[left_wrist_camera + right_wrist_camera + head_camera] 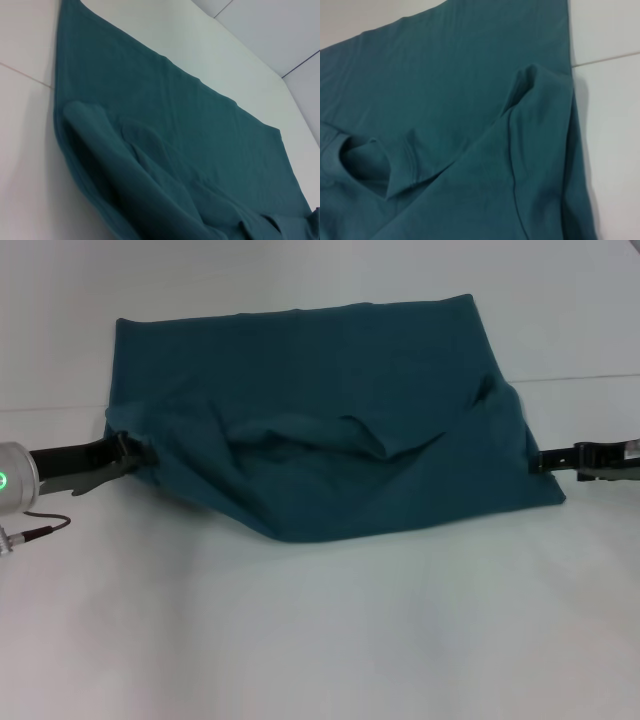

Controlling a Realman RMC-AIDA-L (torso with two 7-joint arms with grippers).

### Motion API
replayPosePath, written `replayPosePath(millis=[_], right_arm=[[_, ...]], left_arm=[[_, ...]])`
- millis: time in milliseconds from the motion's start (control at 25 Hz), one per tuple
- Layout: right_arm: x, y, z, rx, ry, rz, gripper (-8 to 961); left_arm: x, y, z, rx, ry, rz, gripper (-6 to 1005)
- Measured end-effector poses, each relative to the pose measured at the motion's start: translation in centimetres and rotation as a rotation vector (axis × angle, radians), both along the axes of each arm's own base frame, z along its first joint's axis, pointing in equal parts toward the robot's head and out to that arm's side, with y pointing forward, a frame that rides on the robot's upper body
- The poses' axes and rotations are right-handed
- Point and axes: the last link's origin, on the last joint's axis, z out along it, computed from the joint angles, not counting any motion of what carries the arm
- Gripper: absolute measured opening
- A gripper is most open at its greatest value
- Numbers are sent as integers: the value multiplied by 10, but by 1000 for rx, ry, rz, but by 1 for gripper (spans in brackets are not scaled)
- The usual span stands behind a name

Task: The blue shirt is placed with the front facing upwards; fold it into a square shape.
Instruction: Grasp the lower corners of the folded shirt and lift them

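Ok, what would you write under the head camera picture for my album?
Two grippers, left and right, at opposite side edges of a rumpled blue shirt on a white table.

The shirt [330, 430] is lying across the middle of the frame in the head view, plain teal-blue with no print showing. It is sitting partly folded: the far edge is running flat and straight, while the near layer is bunching into loose wrinkles and sagging to a point at lower centre. Its left and right sides are puckering.
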Motion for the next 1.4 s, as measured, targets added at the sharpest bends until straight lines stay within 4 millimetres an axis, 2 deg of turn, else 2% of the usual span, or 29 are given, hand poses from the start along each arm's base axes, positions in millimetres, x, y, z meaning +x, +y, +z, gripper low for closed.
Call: replayPosePath(millis=[320,680,1040,1240,1360,1400], right_arm=[[-5,5,-21,24,-22,9,916],[-4,8,-31,26,-50,7,915],[-17,12,-43,-17,-76,50,891],[-18,12,-44,-19,-69,43,877],[-17,12,-37,15,-23,29,868],[-17,12,-35,21,-14,29,804]], left_arm=[[-1,-1,-1,1,1,5,39],[-1,-1,-1,2,1,5,40],[-2,-1,-1,3,1,7,41],[-1,0,-1,4,-2,8,41],[-1,0,-1,6,-7,7,42],[-1,-1,-1,7,-9,8,42]])
